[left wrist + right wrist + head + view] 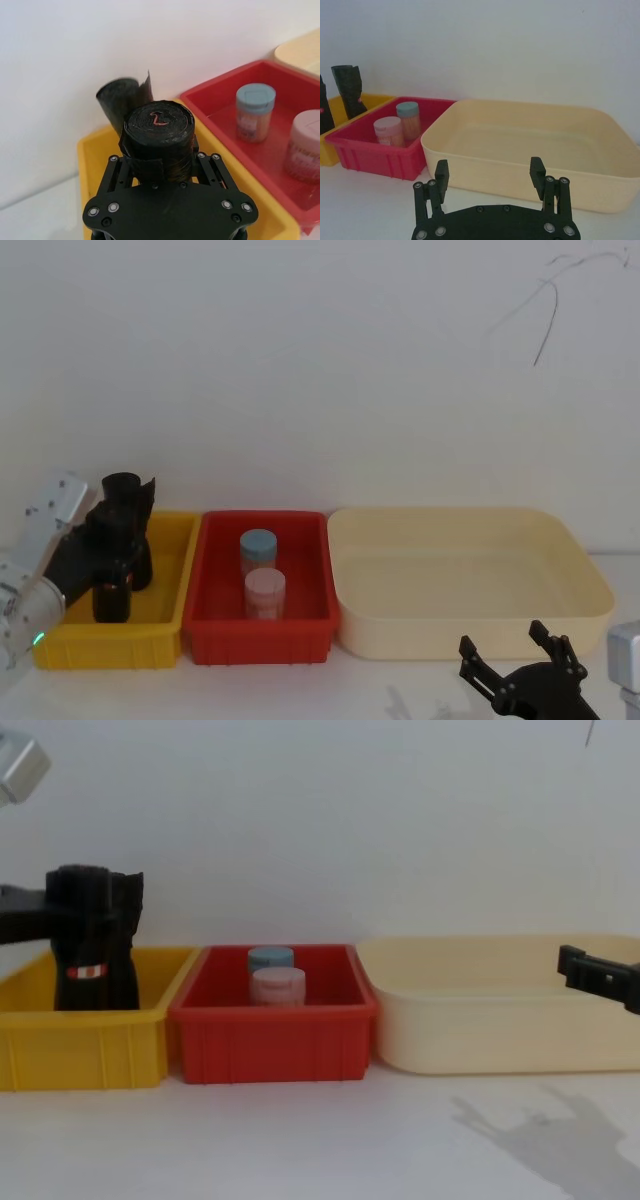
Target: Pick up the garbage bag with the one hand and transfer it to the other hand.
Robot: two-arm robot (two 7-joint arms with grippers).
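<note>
A yellow bin (pixel 110 645) lies under my left gripper (pixel 115 565); a plain black roll (pixel 116 102) stands in it just beyond that gripper; beside it a red bin (pixel 260 640) holds a blue-lidded jar (pixel 258 545) and a pink-lidded jar (pixel 265 590); a cream tub (pixel 450 635) sits just ahead of my right gripper (pixel 510 643).

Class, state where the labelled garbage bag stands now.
Head view, far left: the garbage bag stands in the yellow bin, held by the left gripper, before the taller plain roll.
</note>
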